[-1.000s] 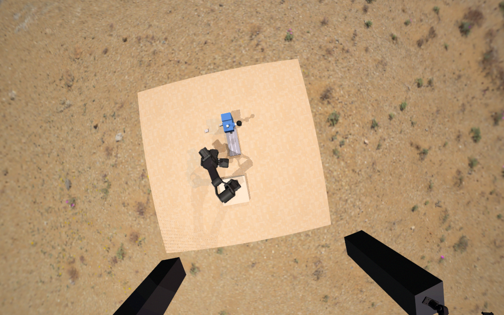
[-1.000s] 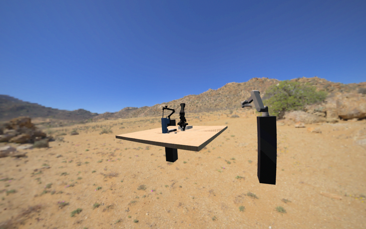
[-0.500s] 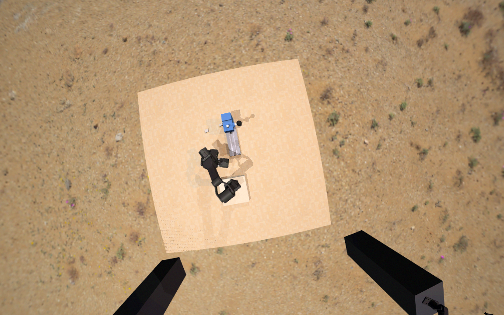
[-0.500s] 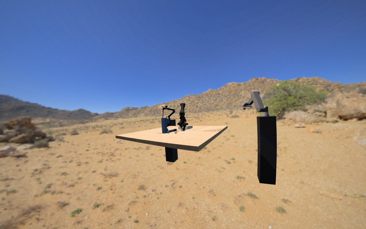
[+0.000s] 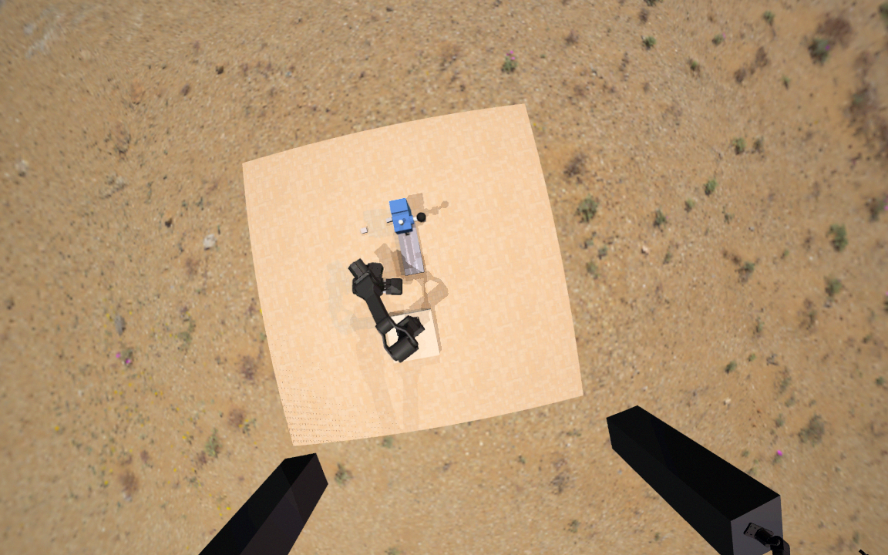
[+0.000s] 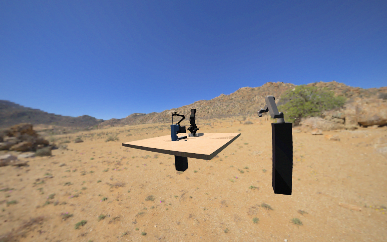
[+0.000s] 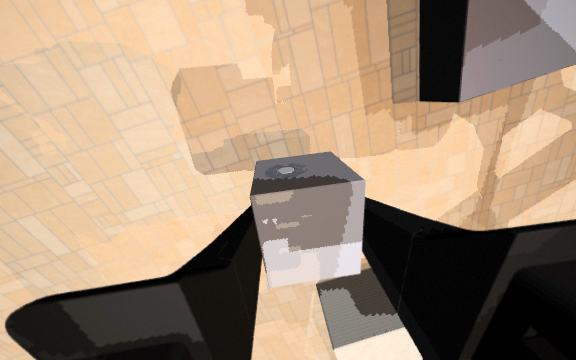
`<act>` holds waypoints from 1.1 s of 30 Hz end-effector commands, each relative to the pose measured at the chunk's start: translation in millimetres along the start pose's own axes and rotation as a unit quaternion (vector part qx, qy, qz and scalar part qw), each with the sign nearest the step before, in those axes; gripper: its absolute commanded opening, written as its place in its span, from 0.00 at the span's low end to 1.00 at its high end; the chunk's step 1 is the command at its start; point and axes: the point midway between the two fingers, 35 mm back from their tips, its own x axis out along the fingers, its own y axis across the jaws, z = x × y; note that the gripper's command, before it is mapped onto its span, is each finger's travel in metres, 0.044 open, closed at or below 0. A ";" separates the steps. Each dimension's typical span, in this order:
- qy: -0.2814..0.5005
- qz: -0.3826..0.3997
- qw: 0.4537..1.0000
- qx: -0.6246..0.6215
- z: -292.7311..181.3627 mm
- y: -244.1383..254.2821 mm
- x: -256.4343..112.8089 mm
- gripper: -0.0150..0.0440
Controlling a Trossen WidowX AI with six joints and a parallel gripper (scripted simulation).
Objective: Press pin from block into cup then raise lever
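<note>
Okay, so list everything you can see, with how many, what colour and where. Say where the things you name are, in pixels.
block (image 7: 310, 220): one, grey, between the tool's fingers
press (image 5: 399, 206) (image 6: 173, 132): one, blue, on the table
press bed (image 5: 411, 252): one, grey, in front of the press
small piece (image 5: 364, 230): one, pale, beside the press
table (image 5: 489, 310) (image 6: 146, 144): one, tan, centre
pedestals: several, black, around and under the table
second arm (image 6: 271, 106): one, grey, on a pedestal
robot arm (image 5: 375, 307) (image 6: 192, 120): one, black, on the table
tool (image 7: 301, 203): one, black, closed on the block
</note>
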 end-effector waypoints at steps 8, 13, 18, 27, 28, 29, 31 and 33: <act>0.027 0.003 0.986 -0.164 0.2 0.6 -1.5 0.25; 0.040 0.007 0.969 -0.243 0.2 0.4 -1.1 0.25; 0.052 0.013 0.946 -0.321 0.2 0.2 -0.7 0.25; 0.072 0.030 0.888 -0.454 0.3 0.0 -0.2 0.25; 0.074 0.032 0.880 -0.468 0.4 -0.1 -0.1 0.25; 0.075 0.035 0.872 -0.482 0.4 -0.1 0.0 0.25; 0.079 0.040 0.856 -0.509 0.5 -0.2 0.1 0.25; 0.082 0.045 0.839 -0.536 0.6 -0.3 0.3 0.25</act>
